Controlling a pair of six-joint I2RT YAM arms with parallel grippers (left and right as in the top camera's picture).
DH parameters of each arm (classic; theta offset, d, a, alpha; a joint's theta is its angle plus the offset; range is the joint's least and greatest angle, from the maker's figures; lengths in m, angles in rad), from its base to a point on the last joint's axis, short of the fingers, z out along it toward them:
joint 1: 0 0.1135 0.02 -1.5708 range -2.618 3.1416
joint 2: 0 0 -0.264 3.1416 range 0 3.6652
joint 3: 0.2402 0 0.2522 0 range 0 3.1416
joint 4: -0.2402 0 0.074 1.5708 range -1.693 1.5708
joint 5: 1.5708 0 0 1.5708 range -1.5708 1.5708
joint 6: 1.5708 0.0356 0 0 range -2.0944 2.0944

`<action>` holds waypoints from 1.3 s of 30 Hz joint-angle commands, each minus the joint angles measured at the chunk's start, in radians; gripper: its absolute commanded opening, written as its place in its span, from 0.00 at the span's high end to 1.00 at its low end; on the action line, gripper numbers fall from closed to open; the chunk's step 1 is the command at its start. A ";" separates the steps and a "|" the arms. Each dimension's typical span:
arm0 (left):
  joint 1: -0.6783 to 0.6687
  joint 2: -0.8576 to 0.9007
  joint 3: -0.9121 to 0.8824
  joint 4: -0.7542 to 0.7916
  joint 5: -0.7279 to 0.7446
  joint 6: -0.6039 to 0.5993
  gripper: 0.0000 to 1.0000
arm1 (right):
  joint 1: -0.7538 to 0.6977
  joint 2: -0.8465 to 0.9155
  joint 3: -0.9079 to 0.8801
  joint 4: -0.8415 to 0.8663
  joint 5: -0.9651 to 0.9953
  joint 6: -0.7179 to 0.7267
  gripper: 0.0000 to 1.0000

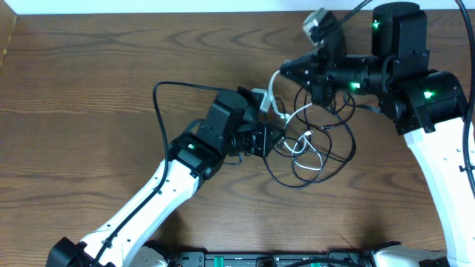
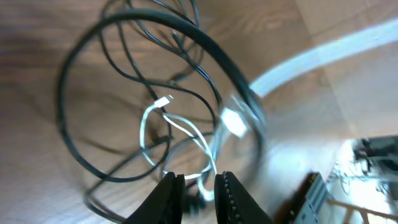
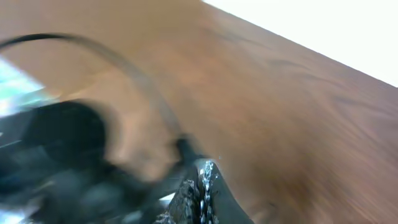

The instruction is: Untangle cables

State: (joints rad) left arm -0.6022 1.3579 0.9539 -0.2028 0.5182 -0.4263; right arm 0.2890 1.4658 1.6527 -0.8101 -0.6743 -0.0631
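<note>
Right wrist view is smeared with blur: the right gripper (image 3: pixel 200 190) shows only as closed fingertips at the bottom edge, and whether anything is pinched there cannot be told. A dark cord fades out just above them.

Left wrist view cuts the left gripper (image 2: pixel 199 182) to its two fingertips. These stand nearly together, not gripping the white cable (image 2: pixel 149 124), which runs down into the narrow gap. A dark blurred bit beside it is unclear.

The black cables (image 2: pixel 208 46) lie in wide overlapping loops on the table (image 1: pixel 89 74), between the two grippers. The white cable curls inside them, its small plug lying free, and crosses them at several spots. Which strand lies over which is hard to read.
</note>
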 commanded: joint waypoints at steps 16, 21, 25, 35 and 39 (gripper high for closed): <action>-0.014 0.005 0.003 -0.021 0.016 -0.057 0.79 | 0.004 0.000 0.005 0.124 -0.262 0.044 0.99; -0.014 0.005 0.003 -0.035 -0.042 -0.033 0.79 | -0.027 0.001 0.005 0.014 0.407 0.314 0.99; -0.014 0.005 0.003 -0.038 -0.059 -0.016 0.79 | -0.043 0.001 0.005 -0.010 0.362 0.287 0.99; -0.013 0.005 0.003 -0.054 -0.173 -0.016 0.79 | -0.040 0.001 0.005 0.012 -0.257 -0.061 0.99; -0.014 0.005 0.003 -0.057 -0.235 -0.016 0.79 | -0.039 0.001 0.005 0.001 -0.313 -0.061 0.99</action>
State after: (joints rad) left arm -0.6136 1.3579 0.9539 -0.2581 0.3534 -0.4629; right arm 0.2508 1.4662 1.6520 -0.8043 -0.8940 -0.0937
